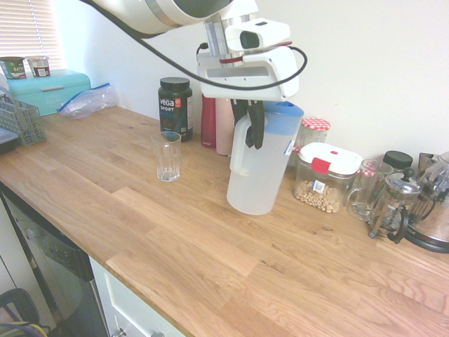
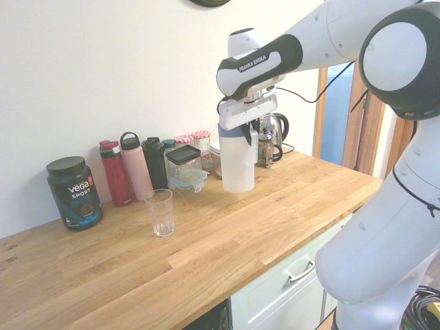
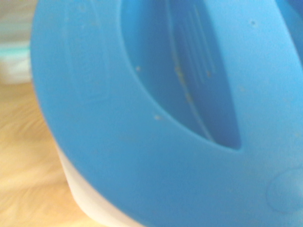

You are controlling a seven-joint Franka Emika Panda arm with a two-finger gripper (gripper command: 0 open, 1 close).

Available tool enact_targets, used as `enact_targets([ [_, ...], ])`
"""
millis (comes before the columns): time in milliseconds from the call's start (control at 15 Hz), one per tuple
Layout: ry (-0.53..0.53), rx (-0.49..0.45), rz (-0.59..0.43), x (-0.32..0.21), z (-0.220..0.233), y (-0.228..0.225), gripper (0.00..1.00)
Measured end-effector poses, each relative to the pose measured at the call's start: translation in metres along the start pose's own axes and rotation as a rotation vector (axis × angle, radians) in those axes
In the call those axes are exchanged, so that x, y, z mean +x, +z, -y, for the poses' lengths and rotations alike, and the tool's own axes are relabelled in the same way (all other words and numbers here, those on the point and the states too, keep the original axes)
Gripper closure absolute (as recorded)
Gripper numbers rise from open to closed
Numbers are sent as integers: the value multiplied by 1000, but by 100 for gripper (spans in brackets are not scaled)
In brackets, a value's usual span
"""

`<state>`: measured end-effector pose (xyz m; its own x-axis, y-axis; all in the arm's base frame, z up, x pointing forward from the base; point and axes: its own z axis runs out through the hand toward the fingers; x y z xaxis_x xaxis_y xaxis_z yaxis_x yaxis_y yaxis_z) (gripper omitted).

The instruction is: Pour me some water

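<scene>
Tool (image 1: 254,133) is being held shut at pitcher (image 1: 256,175) handle; bare worktop (image 1: 210,253) is being left toward glass (image 1: 167,156).

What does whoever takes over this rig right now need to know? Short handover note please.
Pincer: shut, down at the handle of the pitcher.
Pitcher: held just off the wooden counter, slightly tilted, blue lid on, water level not readable through the frosted wall.
Drinking glass: upright, empty, standing apart from the pitcher, toward the Vega tub.
Done: approach to the handle, lift.
Left: carry to the glass, tilt, pour, set back.
</scene>
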<state>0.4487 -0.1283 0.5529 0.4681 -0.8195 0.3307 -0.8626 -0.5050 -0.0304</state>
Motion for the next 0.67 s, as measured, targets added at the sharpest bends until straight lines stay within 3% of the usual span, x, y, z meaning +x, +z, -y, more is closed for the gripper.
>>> enact_targets([
  [333,179,-46,-174,-13,-7,15,100],
  [667,195,-61,-173,-28,-4,31,100],
])
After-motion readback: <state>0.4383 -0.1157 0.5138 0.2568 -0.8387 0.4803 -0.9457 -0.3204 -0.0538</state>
